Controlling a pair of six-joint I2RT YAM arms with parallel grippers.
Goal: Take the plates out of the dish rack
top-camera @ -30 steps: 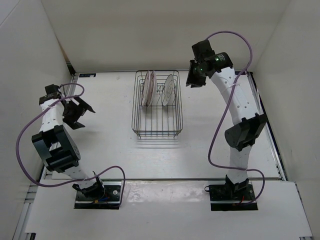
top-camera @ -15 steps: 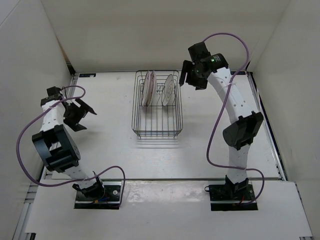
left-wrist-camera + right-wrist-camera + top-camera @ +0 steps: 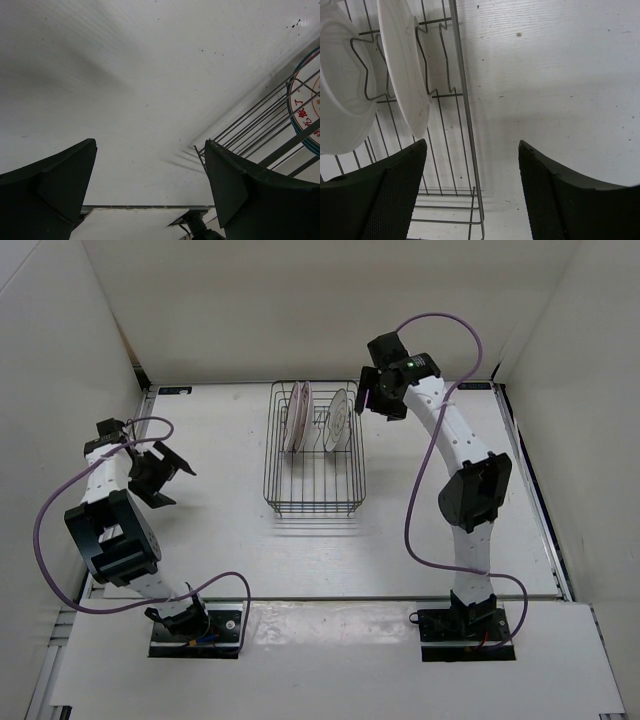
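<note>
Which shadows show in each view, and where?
Top external: the dish rack throws a faint line shadow on the table at its near side. Left wrist: a wide soft shadow crosses the upper left. Right wrist: a soft grey band lies right of the rack's rim.

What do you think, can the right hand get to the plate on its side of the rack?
Probably yes. The right hand hovers open just beside the dish rack, close to the nearest plate. That plate stands upright with its top bare; only the wire side lies between them.
</note>
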